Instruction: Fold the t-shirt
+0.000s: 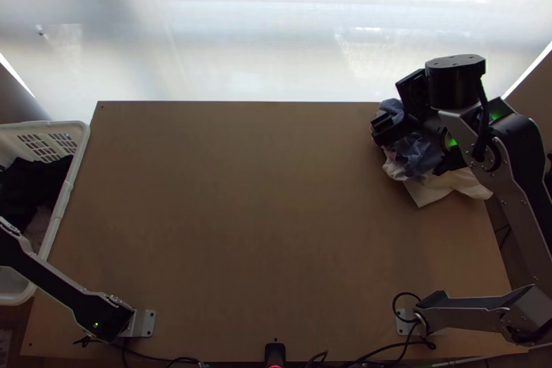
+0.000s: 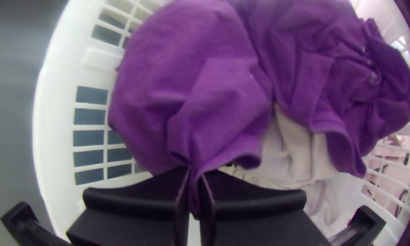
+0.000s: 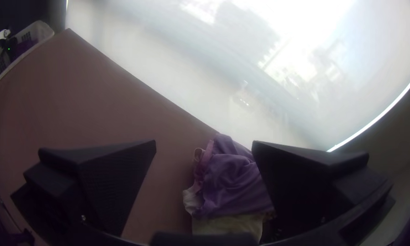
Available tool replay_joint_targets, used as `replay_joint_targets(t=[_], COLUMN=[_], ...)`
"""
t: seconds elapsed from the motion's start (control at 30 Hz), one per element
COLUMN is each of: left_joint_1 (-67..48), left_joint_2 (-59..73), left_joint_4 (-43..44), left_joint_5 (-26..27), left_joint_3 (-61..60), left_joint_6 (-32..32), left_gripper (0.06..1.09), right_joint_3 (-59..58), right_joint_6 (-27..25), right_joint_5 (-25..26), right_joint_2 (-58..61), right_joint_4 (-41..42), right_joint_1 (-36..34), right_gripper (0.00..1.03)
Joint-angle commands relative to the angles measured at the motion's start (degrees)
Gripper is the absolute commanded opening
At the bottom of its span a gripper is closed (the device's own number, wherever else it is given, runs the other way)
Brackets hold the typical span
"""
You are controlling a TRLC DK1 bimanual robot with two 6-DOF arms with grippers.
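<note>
In the left wrist view my left gripper [image 2: 195, 175] is shut on a gathered bit of purple cloth [image 2: 218, 105], which lies bunched in the white basket. In the top view dark cloth [image 1: 27, 185] is heaped in that basket. My right gripper [image 1: 419, 148] is over the cloth pile at the table's far right corner. From its own wrist, the right gripper [image 3: 204, 143] is open, with its fingers wide apart. The pile's bluish-purple cloth [image 3: 234, 187] lies crumpled over pink and cream cloth [image 1: 448, 187]. Whether either purple piece is the t-shirt, I cannot tell.
The white basket [image 1: 67, 185] stands against the table's left side, with pale cloth [image 2: 291, 150] under the purple. Bare tabletop [image 1: 262, 209] stretches between the basket and the pile. Cables [image 1: 372, 355] run along the near edge. A bright translucent sheet [image 1: 241, 36] hangs beyond the far edge.
</note>
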Motion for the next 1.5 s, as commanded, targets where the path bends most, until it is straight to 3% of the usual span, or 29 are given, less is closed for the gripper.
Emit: replay_joint_targets(t=[0.0,0.17,0.4,0.63,0.9,1.0,1.17,1.47], left_joint_1=[-0.9,-3.3,-13.2,-39.2,-78.2,-94.3,-103.4,-124.5], left_joint_2=[-11.6,-27.5,-50.3,-76.9,-86.8,-87.7,-84.2,-65.6], left_joint_4=[-13.4,-25.7,-46.5,-46.3,-41.3,-35.7,-29.5,-15.8], left_joint_5=[9.2,18.1,29.2,29.2,24.8,17.8,17.5,14.0], left_joint_3=[-1.5,-2.9,-3.5,-17.9,-22.0,-25.1,-28.9,-25.7], left_joint_6=[-4.5,-8.9,-9.4,-15.6,-41.4,-49.9,-50.8,-48.3], left_gripper=[0.09,0.09,0.09,0.1,0.11,0.12,0.12,0.12], right_joint_3=[0.1,-0.3,-5.8,-9.1,-15.9,-19.8,-26.8,-35.9], right_joint_6=[-0.1,0.0,0.4,1.6,1.4,1.4,1.3,1.2], right_joint_5=[0.0,-0.1,-0.2,-0.2,-0.1,-0.2,-0.2,-0.2], right_joint_2=[0.3,0.4,-0.3,-3.5,-10.7,-14.6,-21.8,-33.0], right_joint_4=[0.0,0.0,-0.6,-0.6,-0.6,-0.6,-0.7,-3.1], right_joint_1=[0.4,0.4,0.7,-0.1,-0.5,-1.5,-4.1,-12.1], right_gripper=[0.98,0.98,0.98,0.98,0.98,0.98,0.98,0.98])
